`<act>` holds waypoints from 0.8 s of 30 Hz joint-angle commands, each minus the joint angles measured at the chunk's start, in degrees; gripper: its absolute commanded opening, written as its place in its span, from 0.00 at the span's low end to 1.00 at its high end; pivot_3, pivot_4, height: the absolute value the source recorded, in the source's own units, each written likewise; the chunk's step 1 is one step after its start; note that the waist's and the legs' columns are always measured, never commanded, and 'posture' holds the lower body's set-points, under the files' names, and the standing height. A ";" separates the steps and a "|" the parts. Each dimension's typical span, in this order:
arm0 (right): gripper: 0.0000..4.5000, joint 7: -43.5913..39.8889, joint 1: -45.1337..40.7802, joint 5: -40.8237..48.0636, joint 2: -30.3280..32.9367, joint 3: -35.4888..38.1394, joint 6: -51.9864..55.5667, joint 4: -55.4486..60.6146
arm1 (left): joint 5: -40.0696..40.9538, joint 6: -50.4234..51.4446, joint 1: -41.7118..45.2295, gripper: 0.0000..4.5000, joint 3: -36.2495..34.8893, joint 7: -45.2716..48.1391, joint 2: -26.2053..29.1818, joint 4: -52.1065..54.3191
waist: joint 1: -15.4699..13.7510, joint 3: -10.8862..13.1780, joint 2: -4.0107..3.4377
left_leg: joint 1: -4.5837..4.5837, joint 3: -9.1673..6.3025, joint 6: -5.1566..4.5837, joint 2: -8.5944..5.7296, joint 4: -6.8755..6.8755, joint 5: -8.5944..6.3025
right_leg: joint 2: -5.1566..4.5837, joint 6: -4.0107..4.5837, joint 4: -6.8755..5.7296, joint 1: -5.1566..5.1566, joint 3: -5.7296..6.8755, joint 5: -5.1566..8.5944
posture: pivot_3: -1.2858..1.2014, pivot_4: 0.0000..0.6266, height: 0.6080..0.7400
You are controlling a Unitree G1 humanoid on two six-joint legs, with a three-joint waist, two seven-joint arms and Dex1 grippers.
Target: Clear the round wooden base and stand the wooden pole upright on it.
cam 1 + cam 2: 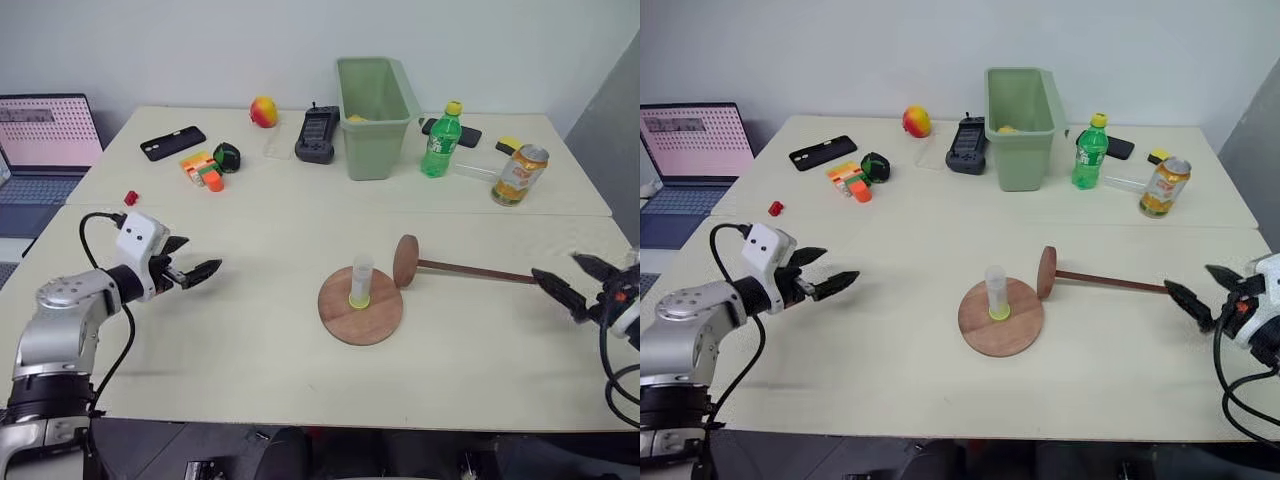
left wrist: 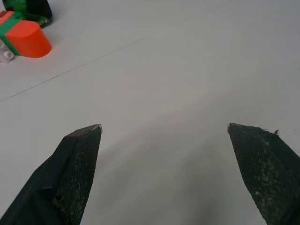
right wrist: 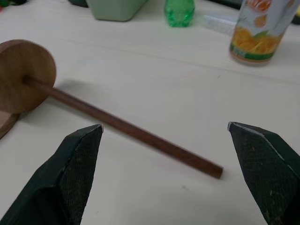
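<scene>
The round wooden base [image 1: 361, 306] lies flat near the middle of the desk [image 1: 250, 340], towards its front edge, with a short clear tube [image 1: 361, 281] standing upright on its centre. The wooden pole [image 1: 478, 270] lies on its side just beside it, its disc end against the base's rim and its rod running toward the desk's right edge. The right hand [image 1: 577, 282] hovers just past the rod's free end, fingers wide apart, holding nothing. The left hand [image 1: 193, 262] reaches in near the left edge, well apart from the base, fingers spread and empty.
</scene>
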State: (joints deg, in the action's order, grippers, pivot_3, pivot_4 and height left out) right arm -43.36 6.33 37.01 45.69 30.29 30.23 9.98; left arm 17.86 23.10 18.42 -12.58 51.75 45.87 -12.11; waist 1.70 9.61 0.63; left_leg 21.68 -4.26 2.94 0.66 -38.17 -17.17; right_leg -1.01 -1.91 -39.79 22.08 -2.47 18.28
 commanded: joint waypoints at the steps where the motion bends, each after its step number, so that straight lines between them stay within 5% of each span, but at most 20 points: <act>1: 0.99 -0.87 -0.39 0.19 0.98 1.33 -0.09 0.94 | 0.04 -1.56 2.13 1.00 -0.20 -0.38 -0.12 -1.03 | 0.00 0.00 0.00 | 0.00 0.00 0.00 0.00 0.00 0.00 | 0.00 0.00 0.00 0.00 0.00 0.00 | 0.52 0.24 1.00; 11: 0.99 -2.94 1.94 -0.96 0.16 0.44 -2.53 5.99 | 5.02 0.63 4.46 1.00 0.23 5.92 -0.37 4.93 | -0.02 0.00 0.01 | 0.05 -0.03 0.00 0.01 -0.04 0.01 | -0.01 0.00 0.00 0.02 0.02 0.00 | 0.52 0.24 1.00; 24: 0.99 -0.67 10.44 12.22 -1.79 -1.77 6.15 32.75 | 11.79 6.67 4.66 1.00 12.30 15.26 -1.62 27.80 | -0.06 0.01 0.00 | 0.09 -0.12 0.01 0.01 -0.13 0.01 | 0.06 -0.01 -0.02 -0.02 0.02 0.00 | 0.52 0.24 1.00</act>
State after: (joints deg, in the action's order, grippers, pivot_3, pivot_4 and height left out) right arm -45.61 16.85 47.00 44.42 28.80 36.17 38.81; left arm 28.78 30.75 22.20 -1.69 65.55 44.71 13.33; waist 1.65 9.62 0.64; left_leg 21.75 -4.37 2.95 0.66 -38.31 -17.16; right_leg -0.90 -1.92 -39.82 22.05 -2.45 18.29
